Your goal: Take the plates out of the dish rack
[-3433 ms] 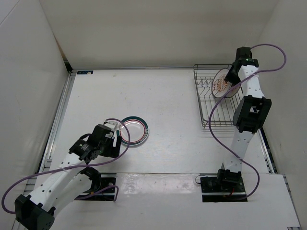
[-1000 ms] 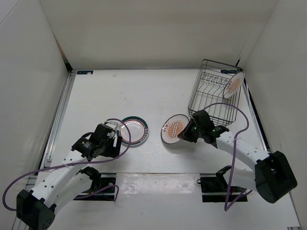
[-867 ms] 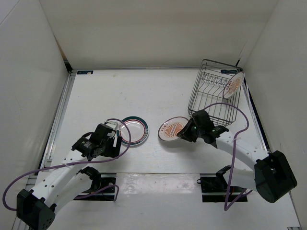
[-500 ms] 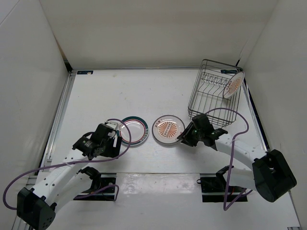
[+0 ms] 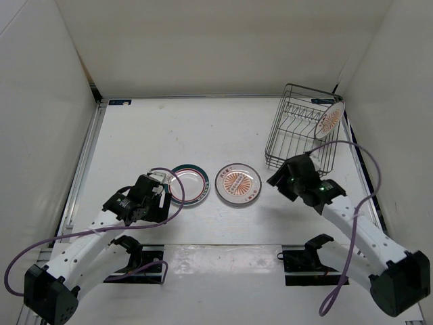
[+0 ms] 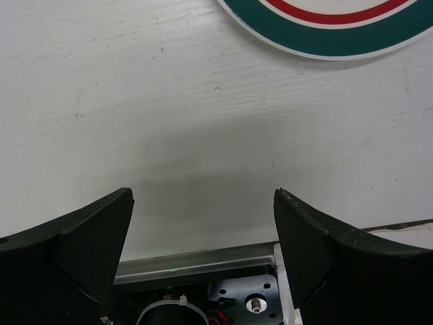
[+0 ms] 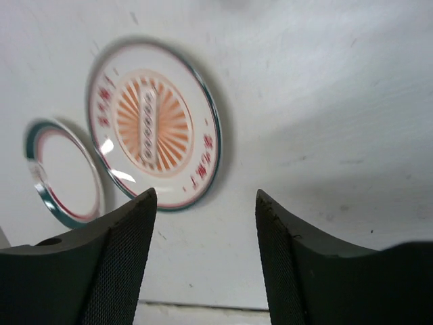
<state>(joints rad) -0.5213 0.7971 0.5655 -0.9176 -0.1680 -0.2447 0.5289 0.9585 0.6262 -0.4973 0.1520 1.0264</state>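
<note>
Two plates lie flat on the table side by side: a teal-and-pink ringed plate and, to its right, an orange sunburst plate. The right wrist view shows both, the sunburst plate and the ringed plate. My right gripper stands open and empty, just right of the sunburst plate and clear of it. A second sunburst plate stands on edge in the dish rack, which sits at an angle on the table. My left gripper is open and empty, near the ringed plate.
White walls close the table in on the left, back and right; the rack stands close to the right wall. A metal rail runs along the left edge. Purple cables loop off both arms. Both arm bases sit at the near edge.
My right gripper laid the sunburst plate flat beside the ringed plate, opened, and drew back to the right. The rack has turned clockwise since the earliest frame. The left arm stayed still.
</note>
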